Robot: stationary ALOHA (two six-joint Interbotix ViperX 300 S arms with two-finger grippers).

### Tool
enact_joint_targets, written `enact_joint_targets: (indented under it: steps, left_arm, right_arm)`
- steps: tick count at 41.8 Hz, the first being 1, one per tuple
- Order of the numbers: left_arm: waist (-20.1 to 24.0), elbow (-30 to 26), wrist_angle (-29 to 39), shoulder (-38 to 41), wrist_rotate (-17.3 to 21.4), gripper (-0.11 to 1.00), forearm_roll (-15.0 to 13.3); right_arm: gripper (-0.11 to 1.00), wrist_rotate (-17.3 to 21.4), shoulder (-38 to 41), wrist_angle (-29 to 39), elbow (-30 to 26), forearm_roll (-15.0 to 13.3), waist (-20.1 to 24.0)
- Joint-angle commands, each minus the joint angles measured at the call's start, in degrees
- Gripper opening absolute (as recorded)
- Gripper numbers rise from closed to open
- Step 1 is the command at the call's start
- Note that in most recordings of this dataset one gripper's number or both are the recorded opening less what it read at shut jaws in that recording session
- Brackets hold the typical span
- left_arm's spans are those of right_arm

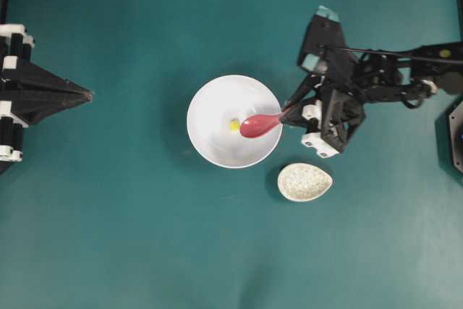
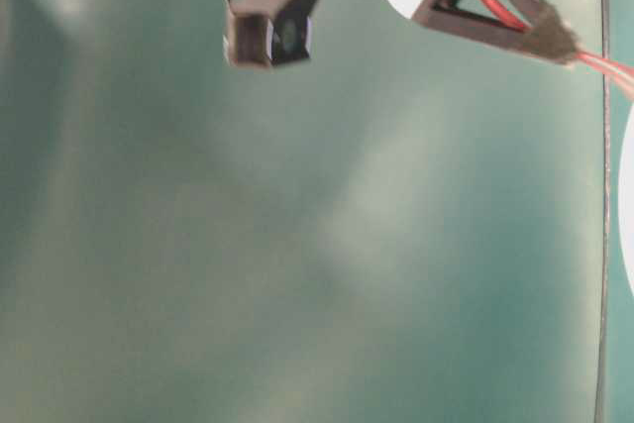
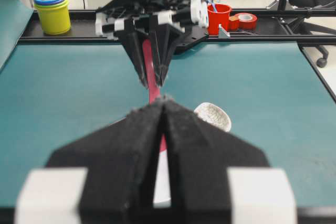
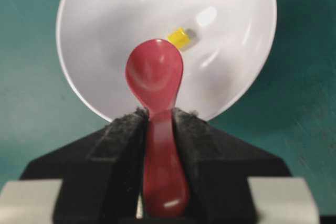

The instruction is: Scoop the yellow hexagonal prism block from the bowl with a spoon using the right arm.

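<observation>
The yellow hexagonal prism block (image 1: pixel 234 125) lies inside your white bowl (image 1: pixel 210 106), just beside the scoop of the pink-red spoon (image 1: pixel 259 125). Your right gripper (image 1: pixel 287 111) pinches the spoon's handle; your left gripper (image 1: pixel 88 95) sits pressed together, well apart, holding nothing

On my feed the tabletop (image 1: pixel 130 236) is flat teal. The bowl (image 1: pixel 210 106) is plain glossy white, the block (image 1: pixel 234 125) in it bright yellow, the spoon (image 1: pixel 259 126) a glossy pink-red. The small dish (image 1: pixel 304 181) is off-white with fine speckles. Both arms are black with white fittings; the right one (image 1: pixel 340 92) carries teal tags. Behind, I see a yellow cup (image 3: pixel 53 18) with blue rings and a red cup (image 3: pixel 219 18).
</observation>
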Motion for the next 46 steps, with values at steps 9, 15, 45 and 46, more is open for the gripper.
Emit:
enact_joint_targets:
  steps: [9, 15, 45, 46]
  left_arm:
    - [0.1, -1.0, 0.0, 0.5, 0.0, 0.01, 0.1]
    - [0.0, -1.0, 0.3, 0.5, 0.0, 0.01, 0.1]
    - [0.0, -1.0, 0.4, 0.5, 0.1, 0.01, 0.1]
    - [0.1, -1.1, 0.4, 0.5, 0.1, 0.01, 0.1]
  right_arm:
    - [0.24, 0.4, 3.1, 5.3, -5.5, -3.2, -0.2]
    - [0.24, 0.5, 3.9, 5.4, -5.8, -3.9, -0.2]
    - [0.24, 0.4, 8.3, 2.2, -6.9, -4.1, -0.2]
    - [0.24, 0.4, 8.5, 1.8, -7.0, -4.1, -0.2]
